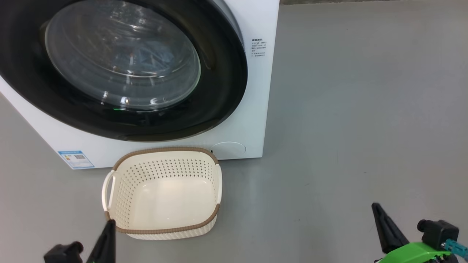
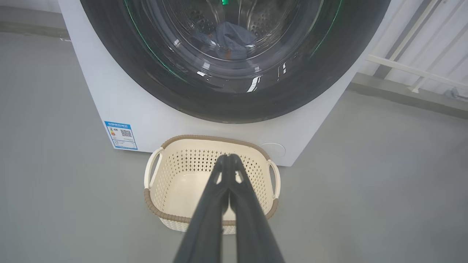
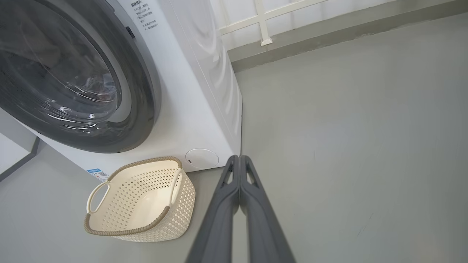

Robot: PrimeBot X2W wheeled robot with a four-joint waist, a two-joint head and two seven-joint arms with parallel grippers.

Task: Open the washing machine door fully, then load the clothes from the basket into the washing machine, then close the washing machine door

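The white washing machine [image 1: 257, 109] stands in front of me, and its glossy black washing machine door [image 1: 223, 76] lies shut against its front. Through the glass porthole, blue-grey clothes [image 2: 231, 39] lie in the drum. The cream basket [image 1: 164, 151] with a brown rim sits on the floor just before the machine, with nothing in it. My left gripper [image 2: 228, 157] is shut with nothing held, hovering over the basket's near rim [image 2: 155, 208]; its tip [image 1: 109, 223] shows at the lower left. My right gripper [image 3: 238, 157] is shut with nothing held, right of the basket [image 3: 124, 231], over bare floor [image 1: 375, 206].
Grey floor spreads wide to the right of the machine. A white railing [image 2: 413, 69] runs along the wall behind and beside the machine [image 3: 261, 22]. A blue label [image 1: 76, 159] and a round cover [image 1: 228, 149] mark the machine's lower front.
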